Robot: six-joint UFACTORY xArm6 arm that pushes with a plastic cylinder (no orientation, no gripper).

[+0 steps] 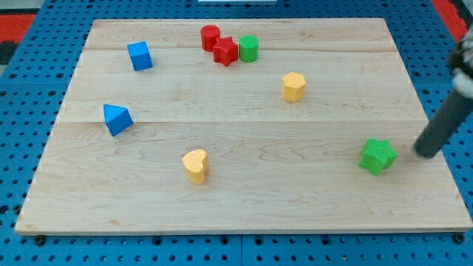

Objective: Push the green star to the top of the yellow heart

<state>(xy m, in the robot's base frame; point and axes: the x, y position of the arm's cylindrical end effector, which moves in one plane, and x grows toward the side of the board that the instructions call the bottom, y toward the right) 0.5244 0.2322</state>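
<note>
The green star [378, 156] lies near the right edge of the wooden board [244, 199], in its lower half. The yellow heart [196, 165] lies left of centre at about the same height, far to the star's left. My tip [425, 153] comes down from the view's right edge and is moving just right of the green star, with a small gap between them.
A yellow hexagon block [293, 86] sits right of centre. A red cylinder [210, 37], a red star [225, 51] and a green cylinder [248, 49] cluster at the top middle. A blue cube [139, 55] and a blue triangle [117, 119] lie at the left.
</note>
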